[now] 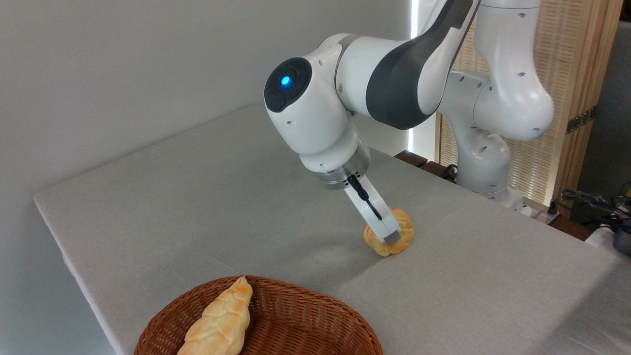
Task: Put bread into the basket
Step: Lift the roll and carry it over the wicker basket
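Bread first: the small round knobbly golden-orange bun (392,235) sits on the grey cloth-covered table (197,197), towards the middle of the surface and nearer its right side than its left edge. Our white two-finger gripper (391,237) is tilted down onto it, one pale finger (382,222) lying across the bun's near face. The other finger is hidden behind, so we cannot tell whether the jaws have pinched the bun or merely straddle it (the bun looks to be resting on the cloth, not lifted).

We judge the step in hand to be securing the grasp. To do it well, we should close gently across the bun's widest lobes, since the soft crust would likely dent or slip under a hard squeeze, then lift straight up before travelling.

The oval reddish-brown woven wicker basket (315,305) waits at the front edge, well apart from the bun. A long pale plaited loaf (219,320) already fills its left half, so we should aim for the bare right half.
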